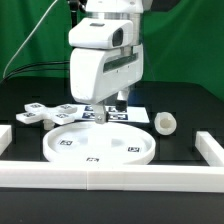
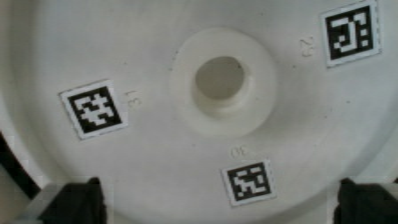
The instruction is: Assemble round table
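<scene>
The large white rimmed round disc lies flat on the black table, near the front rail. In the wrist view the disc fills the picture, with its raised centre hub and hole and three square tags. My gripper hangs over the disc's far edge, its fingers spread; the two dark fingertips show wide apart with only disc surface between them. It holds nothing. The cross-shaped base piece lies at the exterior view's left behind the disc. The short cylindrical leg lies at the exterior view's right.
The marker board lies flat behind the disc, partly under the gripper. White border rails run along the front and up the exterior view's right side and left side. A green curtain hangs behind.
</scene>
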